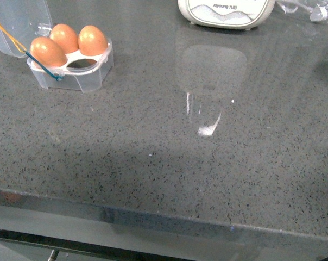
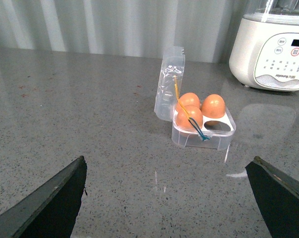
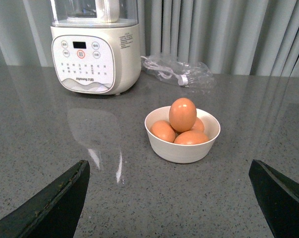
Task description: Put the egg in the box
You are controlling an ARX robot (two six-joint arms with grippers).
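Note:
The clear box (image 1: 90,81) stands at the far left of the counter with its lid (image 1: 14,22) open. Three orange-brown eggs (image 1: 64,37) sit in it and the near right hollow (image 1: 82,63) is empty. The left wrist view shows the same box (image 2: 199,141) ahead of my open, empty left gripper (image 2: 168,163). In the right wrist view a white bowl (image 3: 181,151) holds several eggs, one egg (image 3: 182,114) on top, just ahead of my open, empty right gripper (image 3: 169,163). Neither gripper shows in the front view.
A large white appliance (image 1: 226,13) with buttons stands at the back, also in the left wrist view (image 2: 273,49) and the right wrist view (image 3: 95,54). A clear plastic bag with a cable (image 3: 179,74) lies behind the bowl. The counter's front edge (image 1: 164,215) runs near me.

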